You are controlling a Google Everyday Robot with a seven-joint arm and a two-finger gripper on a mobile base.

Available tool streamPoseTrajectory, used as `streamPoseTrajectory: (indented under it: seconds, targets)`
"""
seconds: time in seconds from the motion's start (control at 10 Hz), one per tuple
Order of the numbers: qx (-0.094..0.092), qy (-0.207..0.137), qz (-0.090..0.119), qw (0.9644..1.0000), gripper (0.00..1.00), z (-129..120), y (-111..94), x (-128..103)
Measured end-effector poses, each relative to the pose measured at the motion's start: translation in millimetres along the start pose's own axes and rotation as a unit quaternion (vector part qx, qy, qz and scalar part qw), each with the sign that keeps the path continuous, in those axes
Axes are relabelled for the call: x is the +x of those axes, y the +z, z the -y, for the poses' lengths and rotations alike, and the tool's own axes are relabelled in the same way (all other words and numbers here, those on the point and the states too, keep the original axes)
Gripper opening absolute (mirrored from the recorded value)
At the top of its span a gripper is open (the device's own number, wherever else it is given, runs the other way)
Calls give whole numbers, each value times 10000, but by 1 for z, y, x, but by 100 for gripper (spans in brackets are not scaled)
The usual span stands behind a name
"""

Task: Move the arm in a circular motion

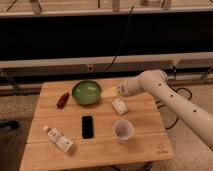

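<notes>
The arm (172, 97) is glossy white with thick rounded segments. It comes in from the lower right and reaches left over the wooden table (145, 122). Its pale yellowish tip, the gripper (108, 92), hovers just right of a green bowl (86, 92) and above a small white packet (119, 106).
On the table lie a red object (63, 99) at the left, a black phone (87, 126) in the middle, a white bottle (59, 139) lying at the front left and a white cup (123, 130) at the front. A dark wall with cables stands behind.
</notes>
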Motion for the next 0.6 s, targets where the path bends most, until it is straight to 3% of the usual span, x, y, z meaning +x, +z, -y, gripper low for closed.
streamPoseTrajectory:
  seconds: [0.6]
  targets:
    - [-23, -452, -17, 9990, 80, 2, -1, 3]
